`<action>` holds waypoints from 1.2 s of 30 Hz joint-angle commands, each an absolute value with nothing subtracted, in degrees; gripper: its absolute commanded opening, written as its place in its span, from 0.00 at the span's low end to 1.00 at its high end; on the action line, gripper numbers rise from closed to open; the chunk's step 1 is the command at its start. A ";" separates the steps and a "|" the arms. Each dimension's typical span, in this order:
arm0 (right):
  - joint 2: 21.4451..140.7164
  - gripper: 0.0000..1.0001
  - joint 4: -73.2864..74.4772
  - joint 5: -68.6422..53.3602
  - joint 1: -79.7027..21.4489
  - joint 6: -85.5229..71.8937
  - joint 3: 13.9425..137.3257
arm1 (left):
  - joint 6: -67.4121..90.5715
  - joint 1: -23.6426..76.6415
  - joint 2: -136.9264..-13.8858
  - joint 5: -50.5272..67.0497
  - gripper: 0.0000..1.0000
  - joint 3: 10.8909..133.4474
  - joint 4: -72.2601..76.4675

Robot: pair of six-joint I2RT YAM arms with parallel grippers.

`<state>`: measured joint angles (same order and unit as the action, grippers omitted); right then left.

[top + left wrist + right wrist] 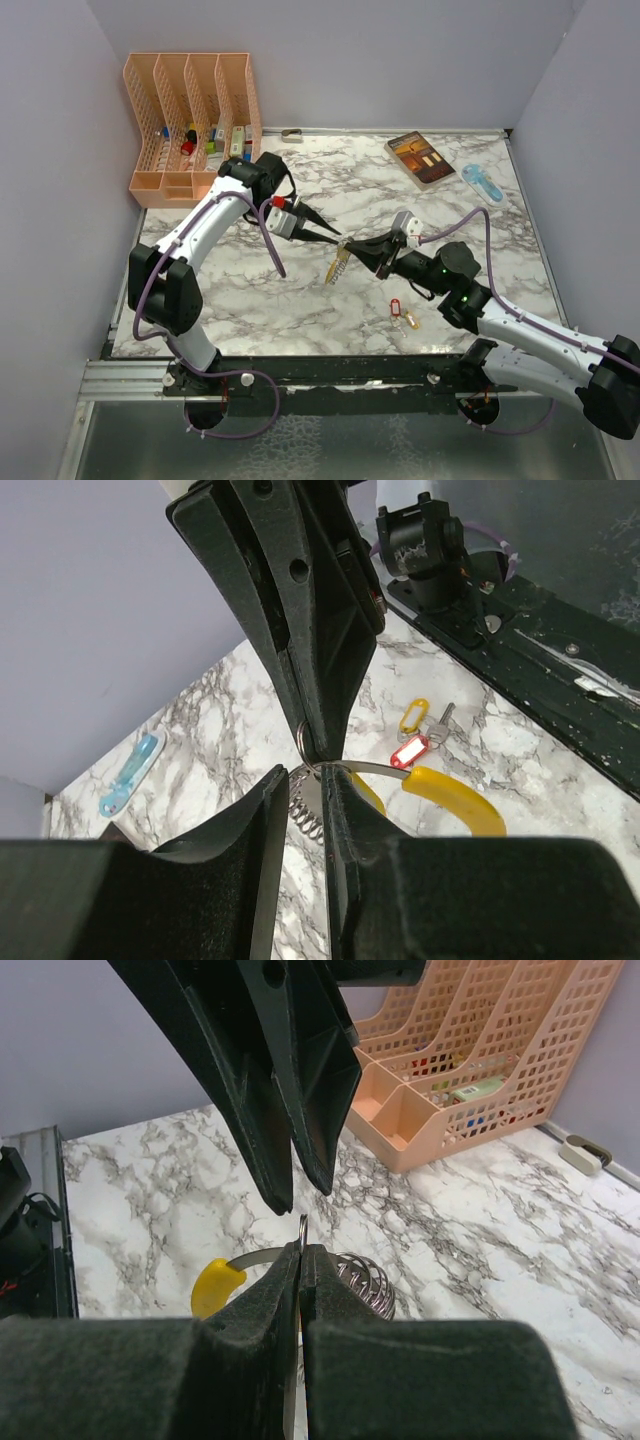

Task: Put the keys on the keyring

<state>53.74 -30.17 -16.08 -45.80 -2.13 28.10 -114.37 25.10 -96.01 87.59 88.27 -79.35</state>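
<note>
1. The keyring (340, 266) hangs in mid-air over the middle of the tabletop (250, 290). Its yellow segment and coil dangle below the two hands.
2. The right hand (300, 1258) is pressed together, pinching the keyring's thin wire loop at its very tips.
3. The left hand (305, 785) meets it tip to tip with its fingers narrowly parted. I cannot tell whether they touch the wire (the tips crowd both wrist views).
4. Such a slight pinch would probably let the ring twist or slip free if the left hand nudges it. Tips this close may also knock together.
5. Neither hand carries a key, so threading means fetching one while the ring hangs from a single pinch.
6. Count: one keyring and two hands. Two keys (400, 312) lie on the near right of the tabletop, one red-tagged and one yellow-tagged, and none appears threaded.
</note>
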 commanded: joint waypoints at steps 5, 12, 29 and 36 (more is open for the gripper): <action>54.48 0.01 -29.61 -14.84 -46.06 -0.62 29.94 | -113.00 25.64 -95.49 91.79 0.24 87.69 -80.64; 54.50 0.01 -28.85 -15.37 -46.07 -0.47 30.57 | -112.84 26.22 -96.85 92.40 0.24 88.91 -80.57; 53.93 0.01 -28.65 -15.81 -46.03 -0.62 30.89 | -112.58 26.81 -99.89 91.76 0.14 89.37 -80.55; 53.89 0.01 -28.48 -15.82 -46.08 -0.70 31.00 | -112.52 26.81 -99.43 91.86 0.01 89.47 -80.60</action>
<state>54.63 -26.92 -15.92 -45.80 -1.17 28.86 -113.19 26.37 -99.48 87.59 88.27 -79.40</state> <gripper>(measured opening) 0.017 0.057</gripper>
